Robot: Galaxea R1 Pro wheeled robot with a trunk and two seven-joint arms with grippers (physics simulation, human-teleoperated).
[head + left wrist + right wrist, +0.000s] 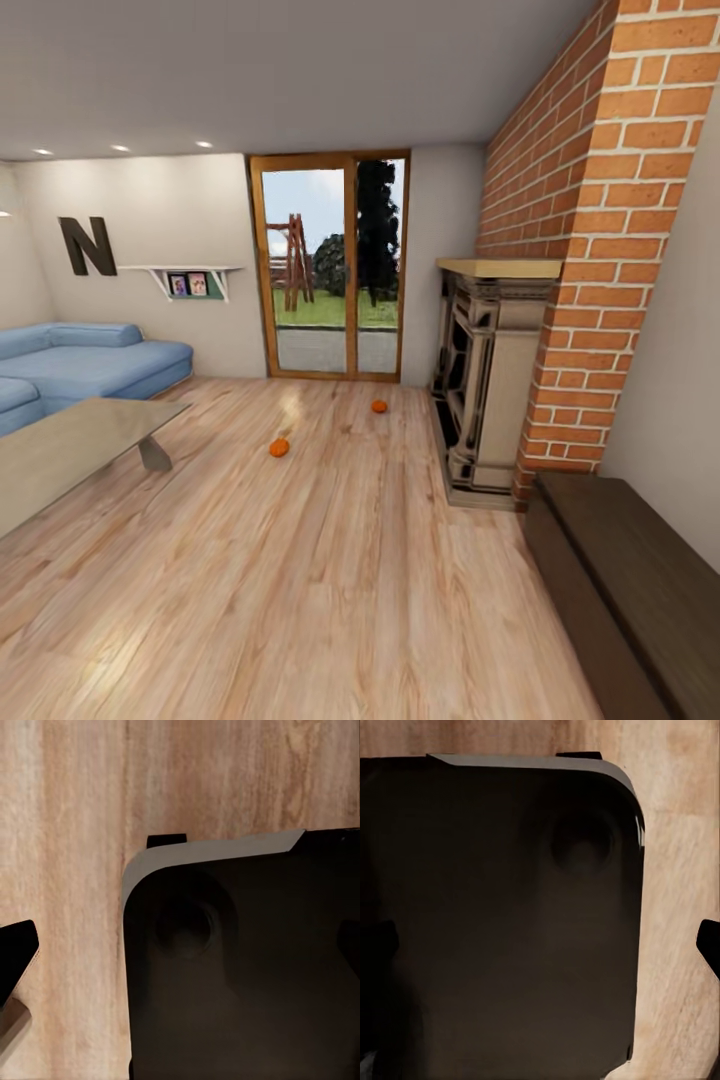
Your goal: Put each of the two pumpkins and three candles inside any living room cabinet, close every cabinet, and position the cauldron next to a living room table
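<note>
Floorboards bear 2 pumpkins beyond the table.

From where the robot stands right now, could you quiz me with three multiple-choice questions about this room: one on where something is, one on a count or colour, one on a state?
1. Where do the pumpkins lie?
A. on the floor
B. on the sofa
C. on the table

2. How many pumpkins show in the head view?
A. one
B. two
C. four

3. What is the state of the cabinet at the right?
A. a drawer pulled out
B. fronts shut
C. tipped over

Answers:
1. A, both rest on the wood floor between the table and the fireplace.
2. B, two orange balls show.
3. B, no drawer stands out from it.
</note>
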